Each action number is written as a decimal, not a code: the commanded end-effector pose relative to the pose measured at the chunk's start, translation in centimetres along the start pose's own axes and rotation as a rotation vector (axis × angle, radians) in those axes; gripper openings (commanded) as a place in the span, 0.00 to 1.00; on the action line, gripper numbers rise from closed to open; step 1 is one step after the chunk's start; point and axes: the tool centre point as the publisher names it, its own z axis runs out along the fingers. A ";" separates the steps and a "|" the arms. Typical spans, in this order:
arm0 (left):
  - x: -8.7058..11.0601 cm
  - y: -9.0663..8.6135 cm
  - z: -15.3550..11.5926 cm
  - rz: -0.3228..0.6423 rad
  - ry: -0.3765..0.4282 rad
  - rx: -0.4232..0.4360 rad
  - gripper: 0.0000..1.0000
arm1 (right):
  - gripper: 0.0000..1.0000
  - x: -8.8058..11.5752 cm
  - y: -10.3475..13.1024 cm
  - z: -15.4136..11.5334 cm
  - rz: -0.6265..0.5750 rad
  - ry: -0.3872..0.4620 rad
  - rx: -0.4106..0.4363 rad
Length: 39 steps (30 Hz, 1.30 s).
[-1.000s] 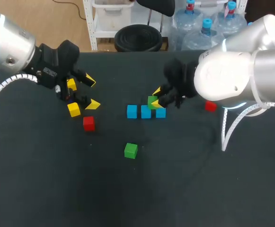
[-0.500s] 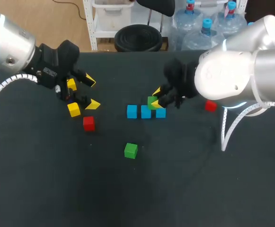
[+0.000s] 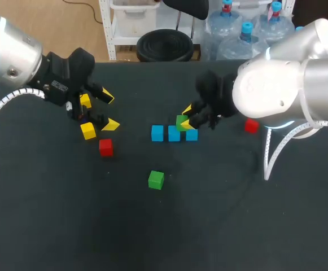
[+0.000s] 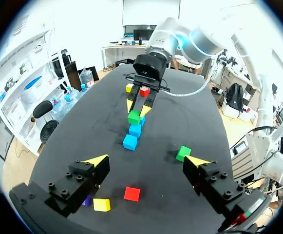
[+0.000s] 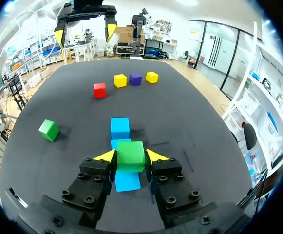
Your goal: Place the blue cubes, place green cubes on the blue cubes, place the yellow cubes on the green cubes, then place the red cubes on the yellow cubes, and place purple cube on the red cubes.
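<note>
Three blue cubes point(image 3: 157, 133) lie in a row at the table's middle. My right gripper point(image 3: 186, 117) is shut on a green cube point(image 5: 130, 155) and holds it just above that row, over the gap between the middle and right blue cubes. A second green cube point(image 3: 156, 180) lies loose nearer the front. My left gripper point(image 3: 108, 110) stands wide open at the left with nothing between its fingers. Close to it are a red cube point(image 3: 105, 147), two yellow cubes point(image 3: 88, 131) and a purple cube point(image 4: 86, 200). Another red cube point(image 3: 251, 126) lies beside my right arm.
The black table top point(image 3: 68, 214) is bare in front of the loose green cube. In the left wrist view the red cube point(image 4: 132, 193) and a yellow cube point(image 4: 101, 204) lie just under the open fingers.
</note>
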 end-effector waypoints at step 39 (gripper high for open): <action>0.2 0.0 -0.1 0.004 -0.007 0.000 1.00 | 0.29 0.2 -0.1 0.1 0.007 -0.015 -0.007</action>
